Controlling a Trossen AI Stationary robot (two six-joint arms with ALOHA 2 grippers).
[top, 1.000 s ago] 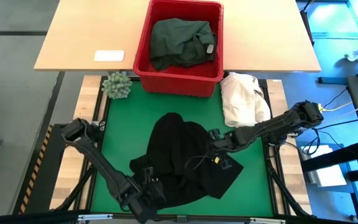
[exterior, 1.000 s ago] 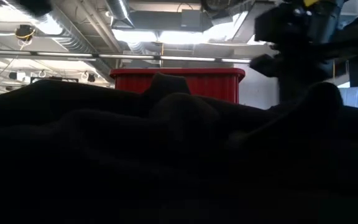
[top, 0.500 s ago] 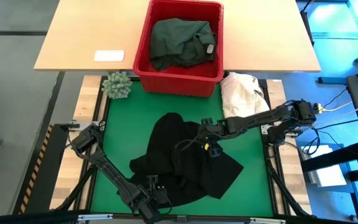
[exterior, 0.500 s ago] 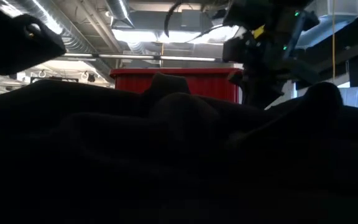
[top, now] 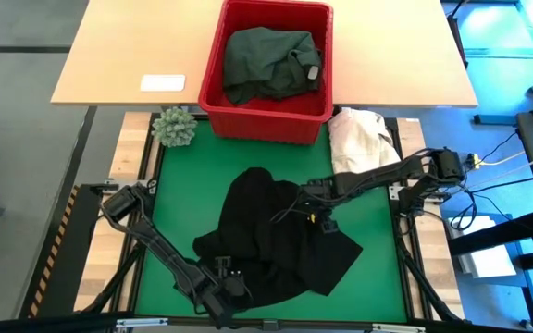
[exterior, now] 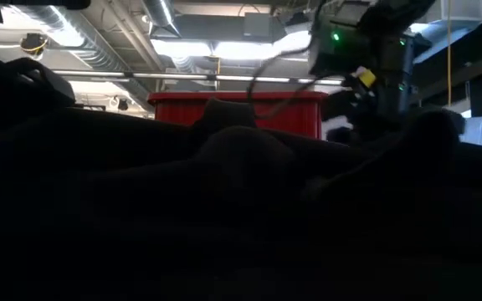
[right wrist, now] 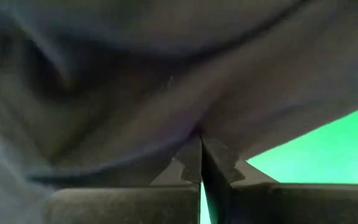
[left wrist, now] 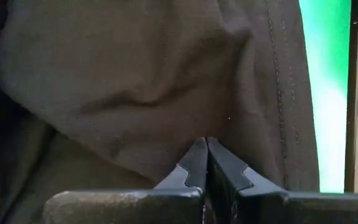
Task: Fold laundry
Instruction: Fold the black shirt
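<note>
A crumpled black garment of the laundry lies in a heap on the green mat. It fills the foreground of the low view. A dark green garment sits inside the red basket at the far edge. My left gripper is shut and points down at the heap's near left part. My right gripper is shut and points down at the heap's far right part. My left gripper's shut fingertips meet the dark cloth beside a stitched seam, coming from above. Whether any cloth is caught between them I cannot tell. My right gripper's shut fingertips meet the cloth from above where creases run toward them. Whether a fold is caught I cannot tell.
A cream-white cloth heap lies at the mat's far right corner. A small green plant stands at its far left corner. A white flat item lies on the wooden table beyond. Bare mat shows left and right of the garment.
Both grippers have come down onto the black garment and stayed shut. My right gripper has also gone toward the table's left and slightly toward its far edge. The garment's outline has stayed much the same.
</note>
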